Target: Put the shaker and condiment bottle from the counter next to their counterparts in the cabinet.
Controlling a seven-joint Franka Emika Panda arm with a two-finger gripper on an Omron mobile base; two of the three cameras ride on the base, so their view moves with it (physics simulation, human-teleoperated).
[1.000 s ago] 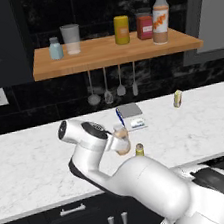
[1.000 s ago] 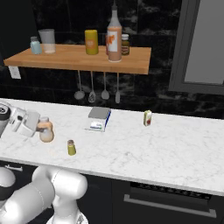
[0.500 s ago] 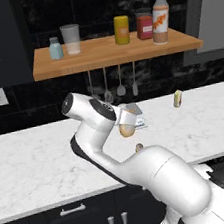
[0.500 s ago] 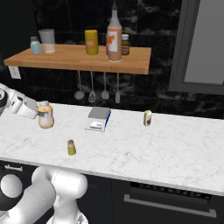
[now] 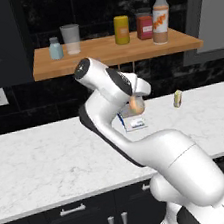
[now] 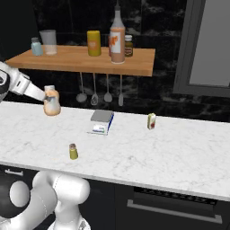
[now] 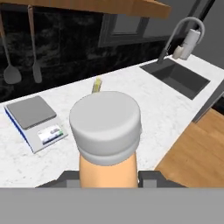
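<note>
gripper [image 6: 50, 104] pinches the smooth peach condiment bottle [image 6: 52, 103], round pale cap; above veined marble counter [image 6: 134, 152]

Condiment bottle [image 5: 136, 105] half behind the arm; hand [image 7: 108, 178] under grey band.

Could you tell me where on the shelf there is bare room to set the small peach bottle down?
The cabinet is bare at its right end, right of the tall bottle and jar. A wider gap lies between glass and yellow can. Around the tall bottle it is crowded.
</note>
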